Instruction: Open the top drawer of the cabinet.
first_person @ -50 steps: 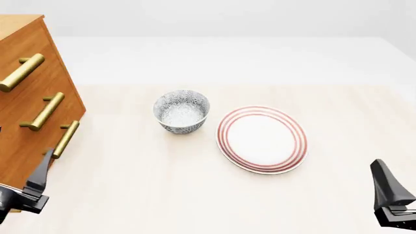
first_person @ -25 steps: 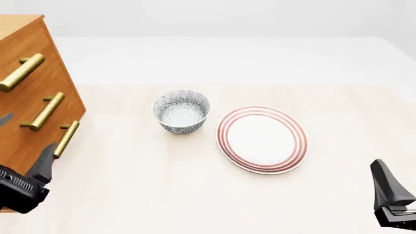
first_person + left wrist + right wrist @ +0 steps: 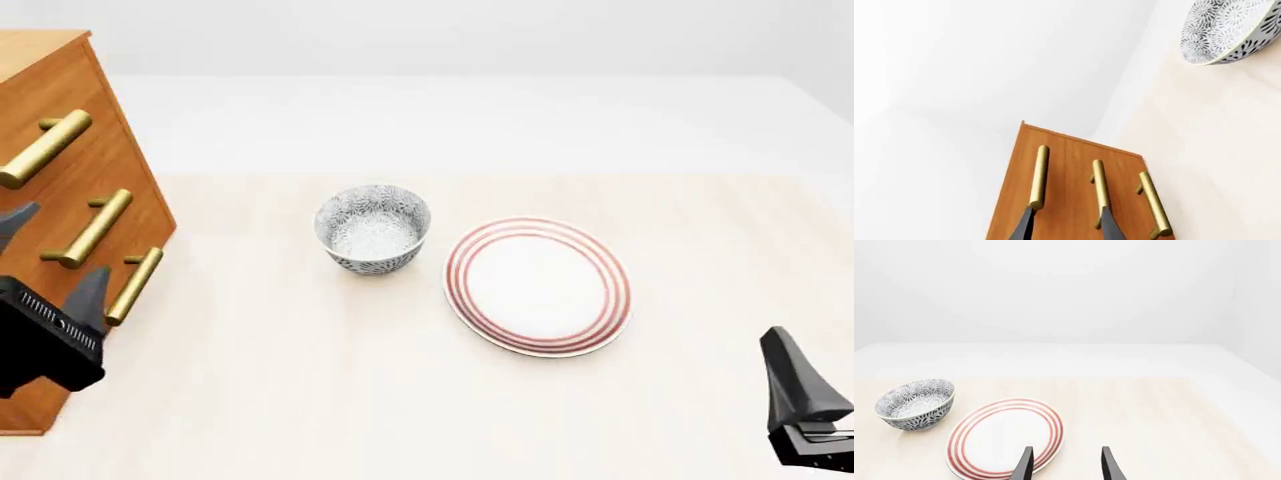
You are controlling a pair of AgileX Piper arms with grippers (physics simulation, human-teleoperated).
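Three brass bar handles run down the face of the tall orange-brown wooden cabinet, which stands at the far left of the pale wooden table and is cut off by the front view's left edge. Its top drawer, the highest of the three, sits flush with the cabinet face, its brass cylindrical bar handle untouched. Middle handle and lowest handle lie below it.

Near the table's centre lies a white round plate with red rings; just left of it, apart from it, stands a small blue-and-white patterned bowl, upright.

My left gripper hangs in front of the lower part of the cabinet face, jaws apart, holding nothing. In my left wrist view the dark fingers point at the drawer fronts, one fingertip by the top handle's end, the other by the middle handle; I cannot tell if either touches.

My right gripper sits low at the near right of the table, jaws parted and empty, pointing toward the plate's near rim.
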